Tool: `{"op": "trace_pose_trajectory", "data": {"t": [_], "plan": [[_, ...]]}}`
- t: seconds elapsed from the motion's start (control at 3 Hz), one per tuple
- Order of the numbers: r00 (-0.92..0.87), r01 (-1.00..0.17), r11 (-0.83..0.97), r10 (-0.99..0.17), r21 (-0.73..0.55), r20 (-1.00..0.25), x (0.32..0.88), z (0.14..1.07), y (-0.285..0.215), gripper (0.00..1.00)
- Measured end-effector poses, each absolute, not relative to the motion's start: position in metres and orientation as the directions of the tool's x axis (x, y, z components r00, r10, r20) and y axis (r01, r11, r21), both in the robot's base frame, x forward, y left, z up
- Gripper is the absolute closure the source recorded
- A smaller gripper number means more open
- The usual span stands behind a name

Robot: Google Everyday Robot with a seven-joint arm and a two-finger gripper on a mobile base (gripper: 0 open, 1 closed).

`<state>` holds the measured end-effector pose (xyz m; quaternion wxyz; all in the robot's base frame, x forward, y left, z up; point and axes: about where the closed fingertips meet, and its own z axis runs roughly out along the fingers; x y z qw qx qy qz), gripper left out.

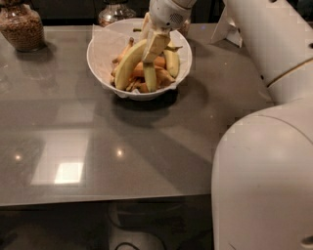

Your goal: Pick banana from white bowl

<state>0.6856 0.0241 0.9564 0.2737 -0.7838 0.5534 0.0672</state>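
Note:
The white bowl [105, 46], lined with white paper, stands at the back middle of the grey table. It holds several bananas and brownish fruit. The banana [128, 64], long, curved and pale yellow, leans steeply in the bowl with its lower end at the left side and its upper end raised. My gripper [152, 43] reaches down from above into the bowl's middle and is closing on the banana's upper end. A shorter banana [171, 61] lies to the right of it.
A glass jar of brown bits [20, 28] stands at the back left, and another glass jar [113, 10] stands behind the bowl. A white card stand [230, 29] is at the back right. My white arm and body [264, 166] fill the right side.

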Motion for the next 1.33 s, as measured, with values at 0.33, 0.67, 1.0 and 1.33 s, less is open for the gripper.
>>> {"op": "trace_pose_trajectory", "data": {"t": [0.33,0.67,1.0,1.33], "plan": [[0.365,-0.908,-0.224,-0.837,-0.353,-0.407,0.678,0.964,0.014,1.0],[0.389,-0.891,-0.222,-0.822,-0.395,-0.415,0.661,0.979,0.0,1.0],[0.424,-0.867,-0.194,-0.771,-0.459,-0.475,0.625,0.993,-0.015,1.0],[0.467,-0.841,-0.164,-0.702,-0.516,-0.538,0.575,1.01,-0.033,1.0]]}}
